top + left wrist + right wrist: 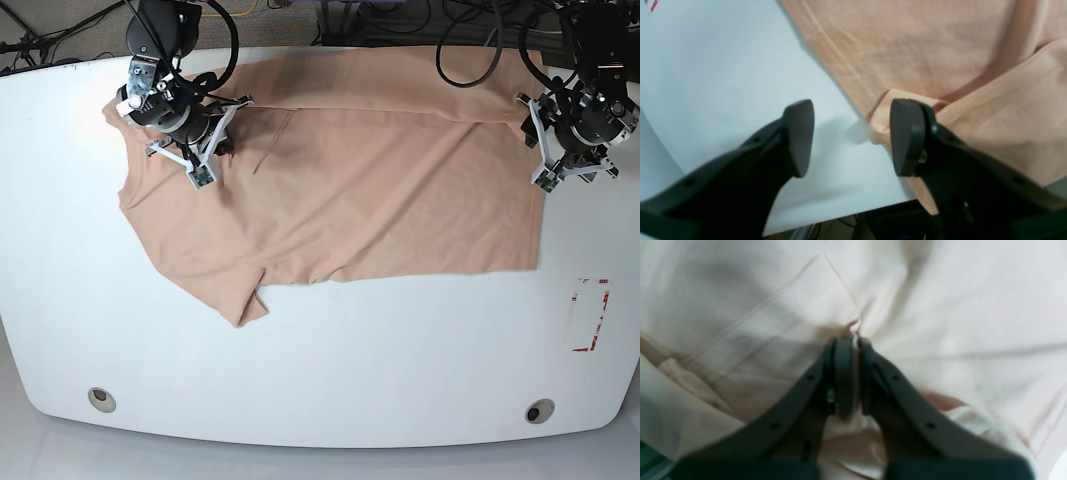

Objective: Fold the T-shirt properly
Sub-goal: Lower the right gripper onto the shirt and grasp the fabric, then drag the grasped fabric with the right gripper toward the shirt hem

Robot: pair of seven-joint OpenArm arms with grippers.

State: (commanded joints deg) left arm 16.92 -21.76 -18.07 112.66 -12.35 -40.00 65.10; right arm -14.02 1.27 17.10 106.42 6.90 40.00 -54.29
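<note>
The peach T-shirt (350, 190) lies spread across the far half of the white table (320, 360), with its far strip folded over toward the middle. In the right wrist view my right gripper (853, 341) is shut on a pinch of the T-shirt (940, 306), a small tuft poking out past the tips. In the base view that arm (175, 110) is over the shirt's left end. My left gripper (853, 138) stands open at the shirt's right edge. A rolled corner of the T-shirt (878, 125) touches one of its fingers (907, 136); the other finger (800, 136) is over bare table.
A red-and-white mark (590, 315) sits on the table at the right. Two round holes (100, 398) (540, 410) lie near the front edge. In the left wrist view the table's edge (840, 213) runs just behind the fingers, and cables hang behind the table's far side.
</note>
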